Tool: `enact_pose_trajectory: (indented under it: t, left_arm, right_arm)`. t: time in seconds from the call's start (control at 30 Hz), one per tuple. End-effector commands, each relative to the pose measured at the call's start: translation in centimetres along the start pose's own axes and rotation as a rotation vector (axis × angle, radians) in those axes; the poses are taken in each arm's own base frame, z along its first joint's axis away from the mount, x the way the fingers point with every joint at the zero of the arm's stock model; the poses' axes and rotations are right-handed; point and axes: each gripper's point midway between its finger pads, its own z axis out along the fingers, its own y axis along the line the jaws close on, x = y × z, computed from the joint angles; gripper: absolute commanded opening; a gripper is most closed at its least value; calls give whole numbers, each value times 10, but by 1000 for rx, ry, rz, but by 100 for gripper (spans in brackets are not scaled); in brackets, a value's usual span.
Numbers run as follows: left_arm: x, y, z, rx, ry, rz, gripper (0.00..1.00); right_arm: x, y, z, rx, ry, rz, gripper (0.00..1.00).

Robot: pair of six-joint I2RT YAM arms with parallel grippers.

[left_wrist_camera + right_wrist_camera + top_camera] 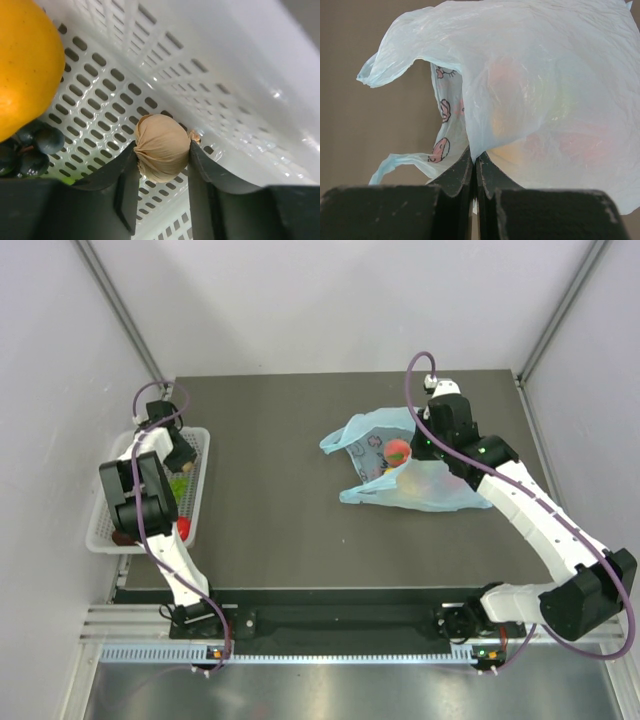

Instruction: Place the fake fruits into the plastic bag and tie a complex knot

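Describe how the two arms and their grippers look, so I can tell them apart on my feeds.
The left arm and right arm match: white link shells, bulky black joint housings, and a thin purple cable looping along each. The left gripper and right gripper each have two matte black fingers, broad at the base, tapering to tips.
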Motion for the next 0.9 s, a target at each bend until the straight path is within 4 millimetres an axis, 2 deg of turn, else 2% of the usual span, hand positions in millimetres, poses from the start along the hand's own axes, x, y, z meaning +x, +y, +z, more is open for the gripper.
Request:
enact_pose_trajectory:
  t: [0.0, 0.13, 0.17, 0.2, 0.23, 0.3, 0.33, 0.4, 0.43, 0.47, 0.5, 0.53, 0.57, 0.67, 0.7, 0.73, 0.77, 0.83, 0.87]
  left_arm:
    - [-6, 0, 8, -13, -7, 24, 35]
    - [-6, -6, -5, 20, -36, 9, 35]
    - [-15, -10, -17, 35, -82, 8, 35]
    - [-10, -12, -21, 27, -89, 18, 35]
    - [-20, -12, -36, 26, -141, 8, 35]
    - [-21, -12, -47, 42, -178, -17, 36]
    - [-30, -14, -65, 65, -224, -31, 36]
    - [-31, -14, -80, 84, -253, -31, 36]
    - [-36, -18, -94, 103, -283, -28, 36]
    - [-36, -20, -100, 104, -286, -15, 36]
    - [-33, -32, -109, 124, -291, 11, 36]
    - [-30, -37, -120, 128, -298, 26, 36]
    - [-22, -53, -129, 152, -303, 62, 36]
    - [-6, -81, -156, 241, -312, 85, 36]
    - [14, -105, -165, 323, -282, 119, 36]
    - [21, -116, -175, 378, -276, 115, 36]
    - [35, -136, -186, 450, -262, 135, 37]
    - [57, -157, -198, 534, -226, 145, 37]
    - [75, -174, -208, 584, -214, 176, 37]
  right_arm:
    - [-19, -5, -5, 15, -53, 2, 0]
    - [-17, -5, -4, 17, -47, 4, 0]
    - [-18, -5, -5, 15, -52, 5, 0]
    - [-18, -5, -4, 15, -52, 3, 0]
    - [-17, -5, -4, 16, -50, 3, 0]
    - [-17, -5, -4, 14, -50, 3, 0]
    - [-17, -6, -5, 16, -54, 5, 0]
    - [-16, -6, -6, 18, -54, 5, 0]
    - [-16, -7, -6, 19, -55, 4, 0]
    - [-15, -7, -6, 19, -55, 1, 0]
    - [-16, -7, -6, 20, -56, 4, 0]
    - [-16, -7, -6, 19, -56, 5, 0]
    - [-16, -7, -5, 17, -57, 6, 0]
    - [-17, -6, -6, 13, -64, 15, 0]
    - [-18, -5, -6, 10, -66, 15, 0]
    - [-19, -4, -6, 6, -69, 18, 0]
    - [-19, -4, -6, 6, -69, 21, 0]
    - [-19, -3, -5, 2, -71, 26, 0]
    - [-20, -3, -6, 0, -75, 30, 0]
